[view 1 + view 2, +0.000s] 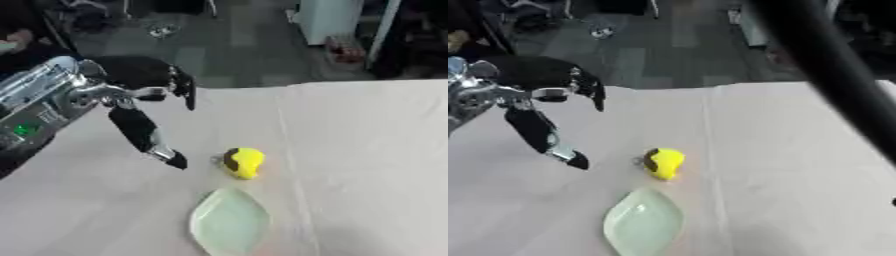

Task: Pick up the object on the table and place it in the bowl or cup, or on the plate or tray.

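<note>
On the cloth-covered desk [367,150], a yellow object [244,161] with a dark patch was seen lying just beyond a pale green plate [229,221]. To its left, the left robot hand [140,107] was held above the desk, fingers spread and released, grasping nothing.
</note>
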Motion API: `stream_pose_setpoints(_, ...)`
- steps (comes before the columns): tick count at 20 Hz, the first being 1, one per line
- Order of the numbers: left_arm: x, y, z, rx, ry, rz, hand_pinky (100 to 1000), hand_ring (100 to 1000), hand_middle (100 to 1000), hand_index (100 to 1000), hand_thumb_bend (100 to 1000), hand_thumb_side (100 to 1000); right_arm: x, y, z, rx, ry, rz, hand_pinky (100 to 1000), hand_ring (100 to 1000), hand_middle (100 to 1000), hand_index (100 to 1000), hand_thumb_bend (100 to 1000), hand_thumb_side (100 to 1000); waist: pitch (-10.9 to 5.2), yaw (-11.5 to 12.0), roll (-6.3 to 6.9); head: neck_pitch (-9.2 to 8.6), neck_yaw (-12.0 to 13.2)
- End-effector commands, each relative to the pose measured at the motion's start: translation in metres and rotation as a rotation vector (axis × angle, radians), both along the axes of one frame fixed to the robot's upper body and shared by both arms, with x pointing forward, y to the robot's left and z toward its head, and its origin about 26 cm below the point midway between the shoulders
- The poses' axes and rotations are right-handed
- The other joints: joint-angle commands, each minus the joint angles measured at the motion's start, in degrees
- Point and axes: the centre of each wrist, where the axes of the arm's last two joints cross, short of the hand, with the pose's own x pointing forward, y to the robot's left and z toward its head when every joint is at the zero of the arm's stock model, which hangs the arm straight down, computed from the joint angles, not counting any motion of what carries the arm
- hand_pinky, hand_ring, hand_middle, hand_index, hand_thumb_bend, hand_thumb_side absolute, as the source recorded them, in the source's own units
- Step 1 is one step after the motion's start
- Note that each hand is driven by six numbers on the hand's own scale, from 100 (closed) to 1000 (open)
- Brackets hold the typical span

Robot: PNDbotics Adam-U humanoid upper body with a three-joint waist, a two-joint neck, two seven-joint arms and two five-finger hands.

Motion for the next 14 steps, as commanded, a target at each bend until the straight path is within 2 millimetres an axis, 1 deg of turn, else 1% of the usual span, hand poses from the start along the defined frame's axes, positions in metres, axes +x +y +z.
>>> stream_pose_setpoints(1, 0.005, 0.003, 0.007, 0.023, -0.030, -0.011, 922, 768, 776, 772, 646, 754, 0.002, -0.004, 0.010, 0.014, -0.067, 0.032, 178, 380, 426, 305, 100, 895, -0.29, -0.3, 0.04, -1.71, 0.6)
stream_pose_setpoints(4, 0.008, 0.005, 0.005, 0.040, 0.012, -0.020, 918, 767, 778, 777, 647, 749, 0.003, -0.005, 0.012, 0.014, -0.067, 0.043, 179, 381, 426, 307, 100, 893, -0.21, -0.7, 0.13, -1.53, 1.2)
stream_pose_setpoints(9, 0.015, 0.002, 0.004, 0.000, 0.055, -0.032, 905, 756, 780, 782, 651, 739, 0.005, -0.009, 0.017, 0.017, -0.073, 0.052, 180, 381, 426, 312, 100, 890, -0.17, -1.2, 0.19, 1.30, 2.9)
stream_pose_setpoints(10, 0.015, 0.002, 0.004, -0.006, 0.058, -0.035, 906, 758, 779, 781, 645, 747, 0.005, -0.010, 0.018, 0.019, -0.073, 0.052, 181, 381, 426, 312, 100, 890, -0.13, -1.2, 0.17, 1.56, 3.0)
stream_pose_setpoints(12, 0.015, 0.001, 0.005, 0.003, 0.061, -0.041, 915, 763, 778, 783, 666, 724, 0.006, -0.011, 0.019, 0.021, -0.073, 0.057, 180, 380, 426, 309, 100, 889, -0.03, -1.4, 0.23, 1.88, 3.4)
stream_pose_setpoints(14, 0.016, 0.001, 0.007, 0.015, 0.058, -0.045, 916, 762, 778, 783, 665, 725, 0.007, -0.011, 0.020, 0.017, -0.073, 0.066, 180, 381, 426, 308, 100, 890, 0.03, -1.5, 0.33, 1.90, 3.8)
